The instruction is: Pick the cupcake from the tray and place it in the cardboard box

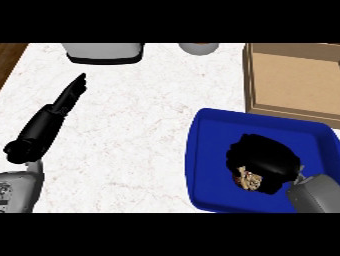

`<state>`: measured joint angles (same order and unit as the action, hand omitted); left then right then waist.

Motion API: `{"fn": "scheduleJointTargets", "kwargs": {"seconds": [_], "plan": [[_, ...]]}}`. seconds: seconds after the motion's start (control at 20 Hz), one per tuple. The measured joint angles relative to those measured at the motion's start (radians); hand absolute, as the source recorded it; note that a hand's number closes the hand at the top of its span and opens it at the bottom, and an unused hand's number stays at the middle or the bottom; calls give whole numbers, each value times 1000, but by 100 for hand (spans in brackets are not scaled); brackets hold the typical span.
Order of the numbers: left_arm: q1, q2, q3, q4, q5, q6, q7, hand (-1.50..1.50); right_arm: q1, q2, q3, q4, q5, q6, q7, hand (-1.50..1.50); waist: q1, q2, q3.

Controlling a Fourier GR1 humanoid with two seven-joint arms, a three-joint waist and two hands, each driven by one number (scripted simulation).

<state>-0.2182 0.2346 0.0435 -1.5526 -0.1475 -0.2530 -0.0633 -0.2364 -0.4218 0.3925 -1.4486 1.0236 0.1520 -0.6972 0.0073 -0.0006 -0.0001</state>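
Single head view, steeply down onto counter (129, 135).

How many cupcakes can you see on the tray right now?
1. The cupcake sits on the blue tray, mostly covered by the right hand curled over it. Another could be hidden under that hand. The cardboard box holds none.

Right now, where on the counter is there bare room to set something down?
Bare marble lies between the left hand and the blue tray, running up to the grey appliance. The cardboard box shows nothing inside. The tray is crowded: the right hand covers the cupcake.
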Motion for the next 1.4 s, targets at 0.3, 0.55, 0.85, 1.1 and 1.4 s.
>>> {"fn": "scheduleJointTargets", "kwargs": {"seconds": [0.3, 0.55, 0.85, 1.1, 1.4], "plan": [[14, -2, 4, 11, -9, 3, -22, 0, 30, -82, -116, -204, -129, 17, -116, 150, -16, -2, 0], [20, -4, 8, 8, -12, 5, -25, 0, 27, -89, -285, -293, -294, 108, -54, 150, -20, -3, 0], [15, -3, 11, -14, -4, -2, -2, 0, -81, -43, -475, -252, -457, 210, 188, 150, -10, -2, -1], [1, -6, 5, 6, -11, -9, -7, 0, -236, -52, -584, -86, -505, 226, 299, 150, 2, 2, 0], [-17, -20, -5, 8, -15, -11, -3, 0, -442, -123, -619, 245, -434, 162, 258, 150, 17, 8, 0]]}}
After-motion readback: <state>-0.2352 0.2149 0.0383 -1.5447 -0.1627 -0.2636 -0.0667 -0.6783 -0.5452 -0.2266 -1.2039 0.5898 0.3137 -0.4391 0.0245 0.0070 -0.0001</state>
